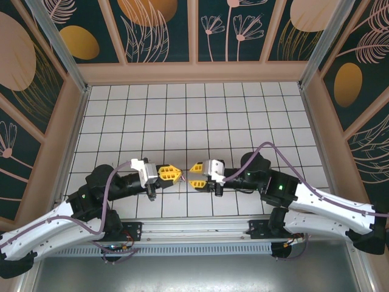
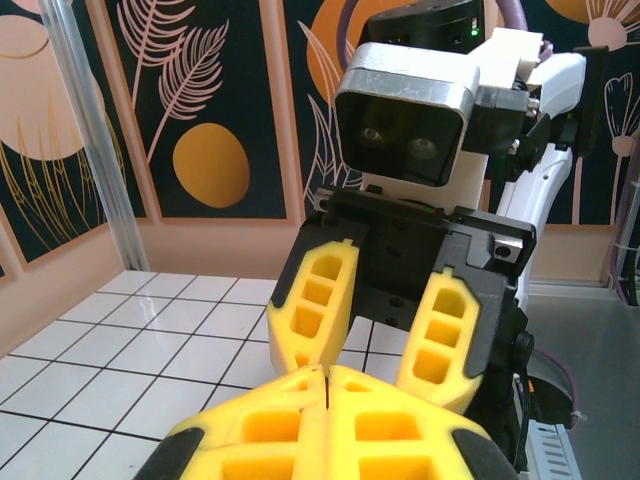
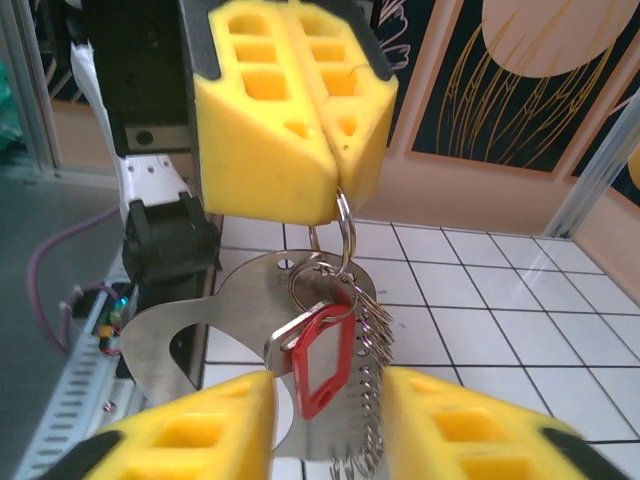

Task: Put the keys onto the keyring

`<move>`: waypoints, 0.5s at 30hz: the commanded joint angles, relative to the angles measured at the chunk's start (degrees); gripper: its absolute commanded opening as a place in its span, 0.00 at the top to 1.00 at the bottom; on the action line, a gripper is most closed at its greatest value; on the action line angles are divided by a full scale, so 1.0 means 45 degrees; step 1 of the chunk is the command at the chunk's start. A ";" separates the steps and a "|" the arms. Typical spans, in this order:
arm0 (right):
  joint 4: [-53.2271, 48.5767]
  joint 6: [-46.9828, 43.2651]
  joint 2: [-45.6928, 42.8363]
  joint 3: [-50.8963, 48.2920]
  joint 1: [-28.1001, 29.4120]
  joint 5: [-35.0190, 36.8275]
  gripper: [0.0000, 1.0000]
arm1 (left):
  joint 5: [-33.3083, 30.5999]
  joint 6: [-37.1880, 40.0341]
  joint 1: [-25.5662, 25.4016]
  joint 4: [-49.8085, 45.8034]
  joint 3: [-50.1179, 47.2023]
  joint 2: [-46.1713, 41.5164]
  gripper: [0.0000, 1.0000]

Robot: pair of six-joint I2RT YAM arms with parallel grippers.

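Left tool has its yellow fingers pressed tight together, and from the right wrist camera you can see what they pinch: a thin wire ring, nipped right at the fingertips. From that ring the whole bundle hangs free in the air, up off the bench. There's the keyring, a flat grey-silver loop of metal hanging at a tilt, and in front of it the key with its red plastic head, threaded onto the wire beside a stack of small rings. The blade is lost among all that metal, so I can't make it out. The right tool is spread, one yellow finger on each side of the dangling bundle; the red head sits in the gap, and I see no squeeze on it. The left wrist camera agrees: its own fingers meet in a closed seam at the bottom, and straight across, the right tool faces it with fingers parted. From above, the two tools meet nose to nose over the near rows of tiles, left tool and right tool just apart, with the bundle a thin sliver between them.
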 commanded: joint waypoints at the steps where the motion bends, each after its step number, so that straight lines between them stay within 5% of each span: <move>1: 0.0992 0.0623 -0.0265 -0.0476 0.0009 -0.0371 0.58 | 0.0177 -0.0211 0.0006 0.0790 -0.0013 -0.0234 1.00; 6: 0.2098 0.1307 -0.0141 -0.1007 0.0037 -0.0608 0.50 | 0.0124 -0.0209 0.0008 0.0801 0.0045 -0.0199 1.00; 15: 0.2997 0.1274 0.0541 -0.1041 0.0156 -0.1196 0.52 | -0.0007 -0.0250 0.0010 0.0743 0.0016 -0.0215 1.00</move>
